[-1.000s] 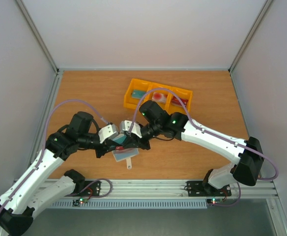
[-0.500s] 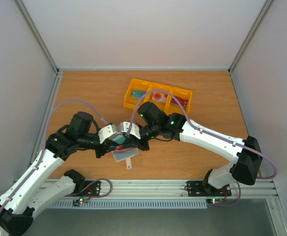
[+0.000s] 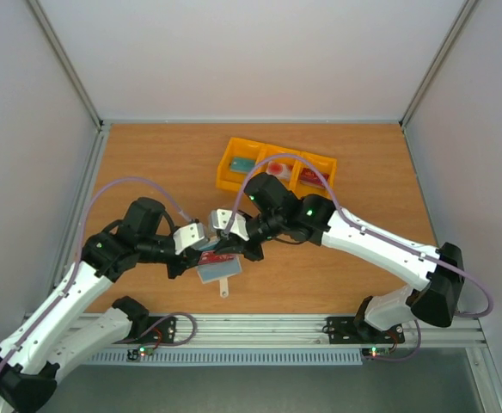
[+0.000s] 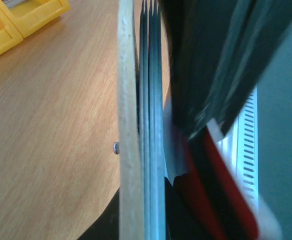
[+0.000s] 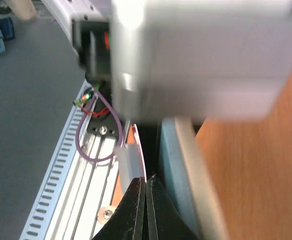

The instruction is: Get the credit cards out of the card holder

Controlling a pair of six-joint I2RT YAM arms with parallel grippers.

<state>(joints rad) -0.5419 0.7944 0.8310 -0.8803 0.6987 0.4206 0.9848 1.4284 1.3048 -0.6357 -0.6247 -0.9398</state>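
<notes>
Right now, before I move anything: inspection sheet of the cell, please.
surface: wooden table, no spills seen.
job's things: card holder held between both arms; a red card partly out of it; teal card, pink-and-white card and dark red card in the yellow tray, one per compartment.
clutter: nothing seen.
grippers: left gripper shut on the card holder; right gripper, fingers shut, apparently on the red card's edge.
cables: purple cables loop along both arms, the right one arcing over the tray; no snag seen.
surroundings: white walls on three sides; aluminium rail at the near edge.
</notes>
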